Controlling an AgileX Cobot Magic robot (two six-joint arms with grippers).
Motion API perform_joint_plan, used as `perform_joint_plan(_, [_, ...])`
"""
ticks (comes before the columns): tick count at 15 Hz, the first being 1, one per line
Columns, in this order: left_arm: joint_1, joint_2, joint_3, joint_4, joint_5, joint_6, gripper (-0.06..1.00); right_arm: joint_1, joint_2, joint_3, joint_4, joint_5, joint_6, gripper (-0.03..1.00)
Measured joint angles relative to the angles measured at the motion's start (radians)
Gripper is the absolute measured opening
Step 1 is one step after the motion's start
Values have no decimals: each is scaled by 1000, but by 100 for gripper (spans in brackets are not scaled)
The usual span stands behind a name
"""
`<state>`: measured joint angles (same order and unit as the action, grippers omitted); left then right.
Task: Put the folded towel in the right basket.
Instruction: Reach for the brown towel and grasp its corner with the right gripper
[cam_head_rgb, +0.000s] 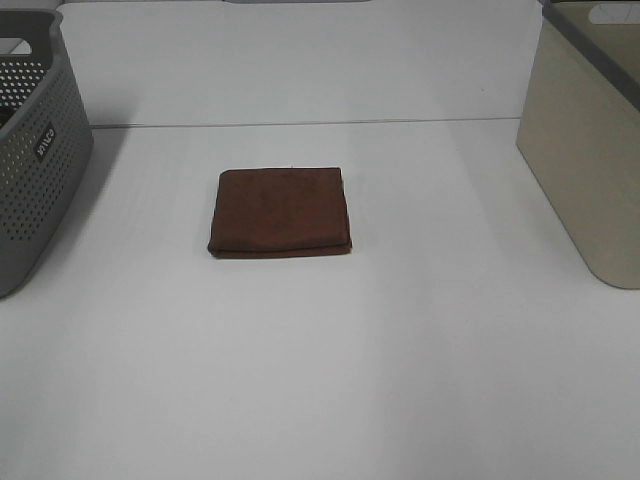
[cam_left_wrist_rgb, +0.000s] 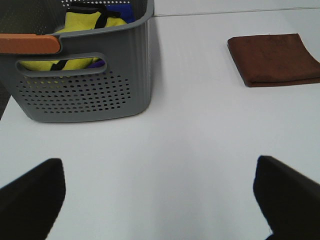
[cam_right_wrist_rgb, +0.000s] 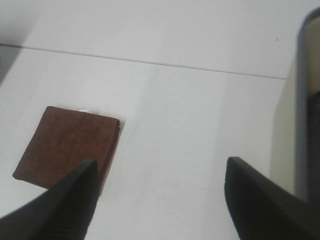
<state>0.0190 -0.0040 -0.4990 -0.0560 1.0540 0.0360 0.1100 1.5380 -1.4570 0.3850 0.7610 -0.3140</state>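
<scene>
Left gripper (cam_left_wrist_rgb: 160, 163): jaws wide apart, holding nothing, poised over the bench (cam_head_rgb: 320, 400) near its left edge; it does not appear in the high view. Grey basket (cam_head_rgb: 30, 150): perforated, standing at the left edge toward the far-left corner, with a yellow item (cam_left_wrist_rgb: 85, 22) inside; it is not the target. Towel (cam_head_rgb: 281, 212): brown, folded into a flat rectangle, lying about midway between the left and right edges and touching neither basket. Its long axis runs parallel to the front edge, and its layered side faces that edge. Right gripper (cam_right_wrist_rgb: 161, 161): jaws likewise spread and empty, set over the right part of the bench, with the towel ahead toward the left edge and the target toward the right edge. Beige basket (cam_head_rgb: 590, 170): solid-walled, at the right edge toward the far-right corner, well apart from the towel. Judging by both wrist views, the right arm is nearer the towel and on the target's side, so the pickup probably falls to it, reaching toward the left edge.
</scene>
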Motion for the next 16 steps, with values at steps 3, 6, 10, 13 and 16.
perform_joint_plan(3, [0,0,0,0,0,0,97,133,168,-109,-7,22,-6,68])
perform_joint_plan(6, [0,0,0,0,0,0,97,186,314,-155,4,71,27,68])
perform_joint_plan(10, [0,0,0,0,0,0,97,187,505,-253,25,218,71,68])
perform_joint_plan(13, [0,0,0,0,0,0,97,164,632,-342,55,306,87,68])
perform_joint_plan(16, [0,0,0,0,0,0,97,146,738,-414,138,331,60,68])
